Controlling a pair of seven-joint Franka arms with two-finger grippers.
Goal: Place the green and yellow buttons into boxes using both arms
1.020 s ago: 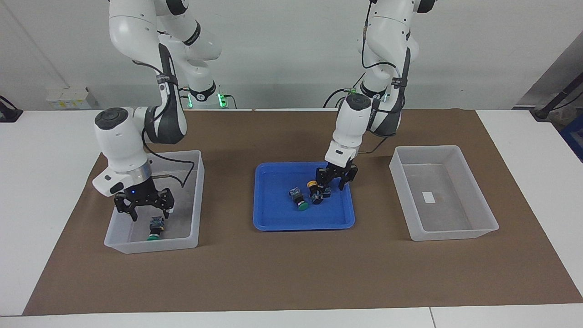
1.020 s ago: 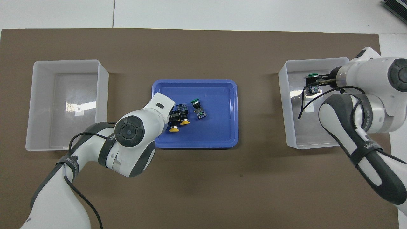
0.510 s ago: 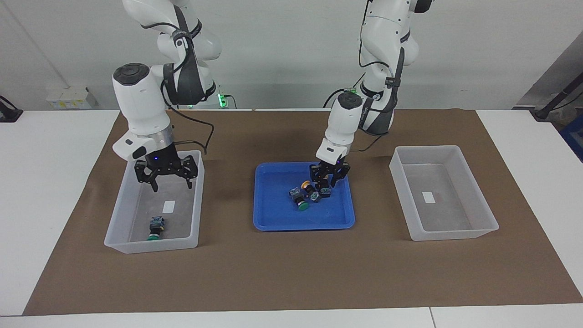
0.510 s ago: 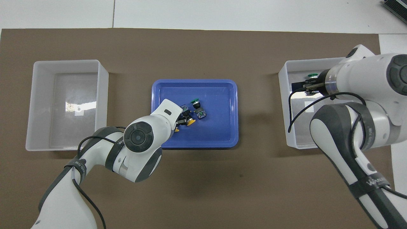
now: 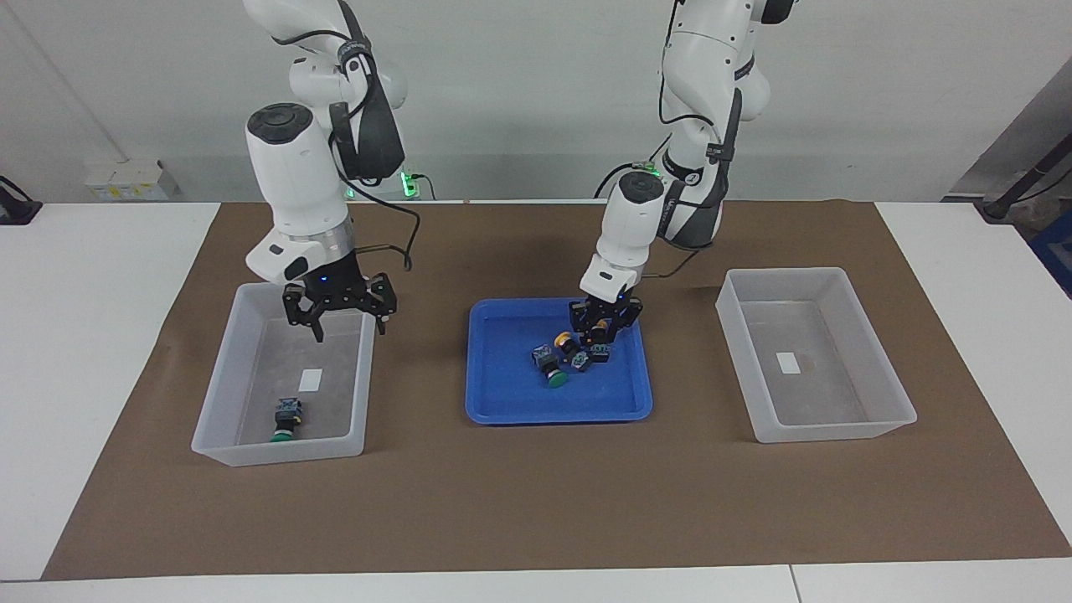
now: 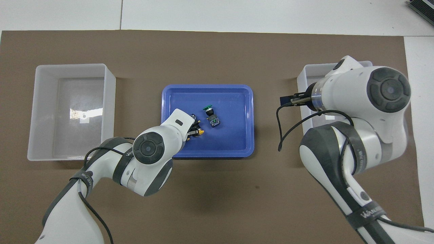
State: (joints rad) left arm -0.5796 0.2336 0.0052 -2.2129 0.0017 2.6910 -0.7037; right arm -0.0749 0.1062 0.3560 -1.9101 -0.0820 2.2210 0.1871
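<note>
Shows the left gripper [image 5: 604, 333] down inside the blue tray [image 5: 502, 410] at mid-table, right at a yellow-capped button [image 5: 564, 341]. Leaves unsettled whether its jaws stand apart or clamp the switch body (hidden by the wrist from above, seen edge-on from across the table). Places the right gripper [image 5: 349, 328] in the air over the translucent box [image 5: 219, 377] at the right arm's end, jaws spread wide and holding nothing.

Key relation: puts the yellow-capped button on its side just beside the left jaws, long axis slanted, cap pointing toward the robots and toward the right arm's end, blocky body at the jaws. Calls, as a judgement, for a squeeze across the body and a straight lift before any carry to the other box [image 5: 837, 431] at the left arm's end. Sets a green-capped button [image 5: 548, 367] in the same tray just beside the yellow one, cap pointing away from the robots, with the left arm by far the nearer.

Differences between views: facing view alone reveals a second green-capped button [image 5: 285, 420] lying in the right arm's box (covered by the arm from overhead). Overhead view reduces the yellow cap to a sliver [image 6: 201, 132] past the left wrist, yet lays out the tray's green-capped button [image 6: 211, 115] in clear plan.
</note>
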